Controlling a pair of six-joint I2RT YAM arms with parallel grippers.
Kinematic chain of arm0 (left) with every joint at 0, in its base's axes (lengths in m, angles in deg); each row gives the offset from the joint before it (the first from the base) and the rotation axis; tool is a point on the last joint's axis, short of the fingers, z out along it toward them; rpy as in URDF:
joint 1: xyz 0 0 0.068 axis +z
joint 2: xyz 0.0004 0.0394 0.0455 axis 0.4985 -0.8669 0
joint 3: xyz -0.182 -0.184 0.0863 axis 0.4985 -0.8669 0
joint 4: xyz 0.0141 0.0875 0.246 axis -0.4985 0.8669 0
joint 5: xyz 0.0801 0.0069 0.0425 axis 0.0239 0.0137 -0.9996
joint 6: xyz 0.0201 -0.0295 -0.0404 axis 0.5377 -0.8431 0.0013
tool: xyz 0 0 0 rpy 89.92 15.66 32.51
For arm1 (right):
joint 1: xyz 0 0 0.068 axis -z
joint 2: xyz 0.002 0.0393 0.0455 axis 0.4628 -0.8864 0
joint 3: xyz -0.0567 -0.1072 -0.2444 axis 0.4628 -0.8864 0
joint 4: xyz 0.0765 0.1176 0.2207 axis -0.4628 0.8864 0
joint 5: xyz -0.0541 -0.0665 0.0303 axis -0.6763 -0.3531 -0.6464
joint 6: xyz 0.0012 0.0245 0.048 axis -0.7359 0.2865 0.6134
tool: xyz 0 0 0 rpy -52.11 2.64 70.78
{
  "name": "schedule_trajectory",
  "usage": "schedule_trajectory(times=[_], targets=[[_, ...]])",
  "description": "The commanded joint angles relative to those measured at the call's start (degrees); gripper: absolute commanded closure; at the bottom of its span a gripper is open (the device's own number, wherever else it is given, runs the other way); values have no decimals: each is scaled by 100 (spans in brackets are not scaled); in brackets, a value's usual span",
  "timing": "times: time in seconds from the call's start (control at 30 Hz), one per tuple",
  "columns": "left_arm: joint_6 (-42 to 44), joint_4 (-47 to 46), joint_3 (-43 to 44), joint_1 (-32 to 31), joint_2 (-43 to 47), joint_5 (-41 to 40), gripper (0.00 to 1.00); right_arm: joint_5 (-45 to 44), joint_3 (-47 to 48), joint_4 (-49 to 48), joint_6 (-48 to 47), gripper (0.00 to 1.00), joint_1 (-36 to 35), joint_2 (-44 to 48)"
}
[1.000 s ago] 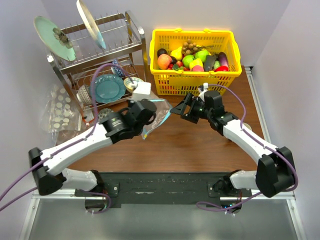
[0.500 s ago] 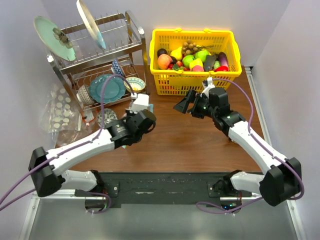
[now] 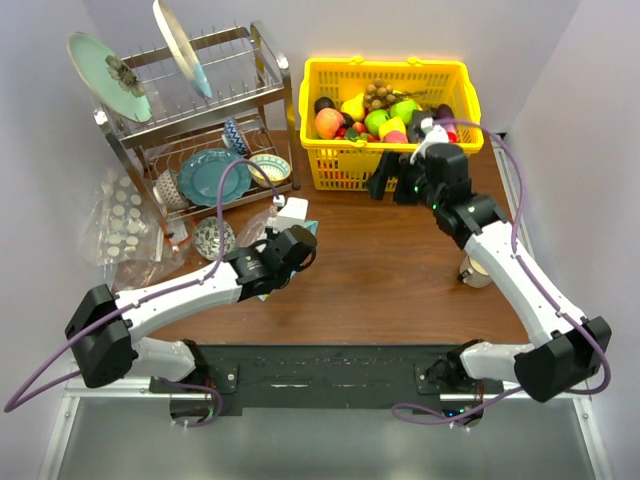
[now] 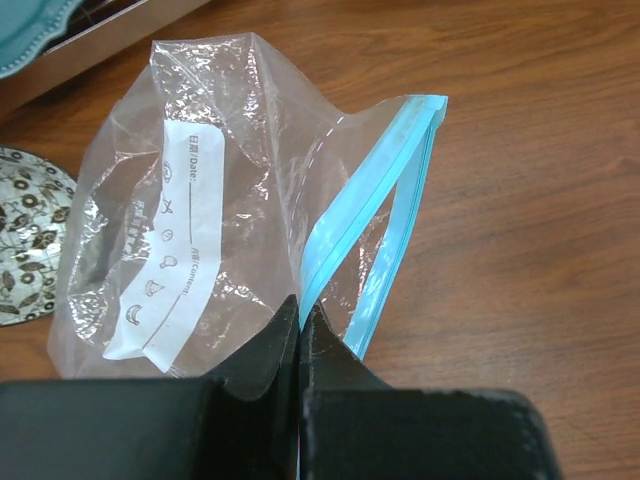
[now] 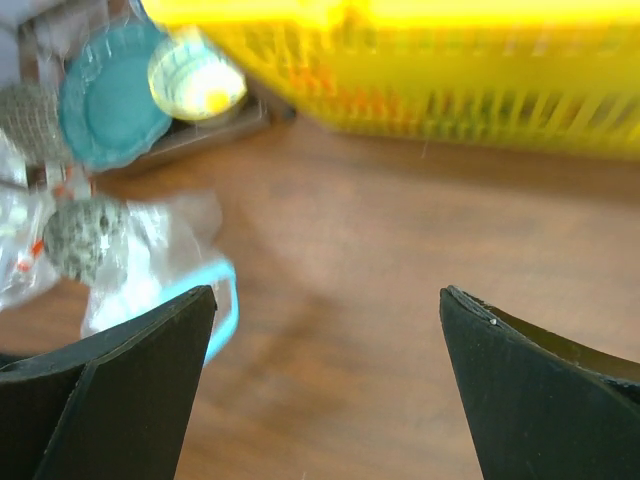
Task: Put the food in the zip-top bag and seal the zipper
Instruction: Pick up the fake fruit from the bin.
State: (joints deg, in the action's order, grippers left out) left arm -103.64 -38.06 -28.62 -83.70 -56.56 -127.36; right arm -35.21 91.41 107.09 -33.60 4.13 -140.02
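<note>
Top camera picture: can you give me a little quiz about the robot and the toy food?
1. True or false: the left gripper pinches the zip-top bag.
2. Fill in: the right gripper is ____ (open or shut).
3. Where is the food? A) in the bag B) in the yellow basket C) in the right gripper
Key: 1 true; 2 open; 3 B.

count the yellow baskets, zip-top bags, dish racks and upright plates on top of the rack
yellow basket: 1
zip-top bag: 1
dish rack: 1
upright plates: 2
total: 5
</note>
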Motion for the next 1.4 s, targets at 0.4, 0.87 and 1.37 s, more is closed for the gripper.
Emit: schedule_trajectory(times=[0.4,0.87,1.37], targets=[[169,-896,-504,124,576,667,100,-1112,5398,1723,-1256,2,551,-3268],[196,-817,-540,159,673,396,100,-1069,6728,2215,-1247,3,1149,-5273],[292,-659,-408,159,638,334,100,-893,6430,1566,-1027,2,1158,-6020]])
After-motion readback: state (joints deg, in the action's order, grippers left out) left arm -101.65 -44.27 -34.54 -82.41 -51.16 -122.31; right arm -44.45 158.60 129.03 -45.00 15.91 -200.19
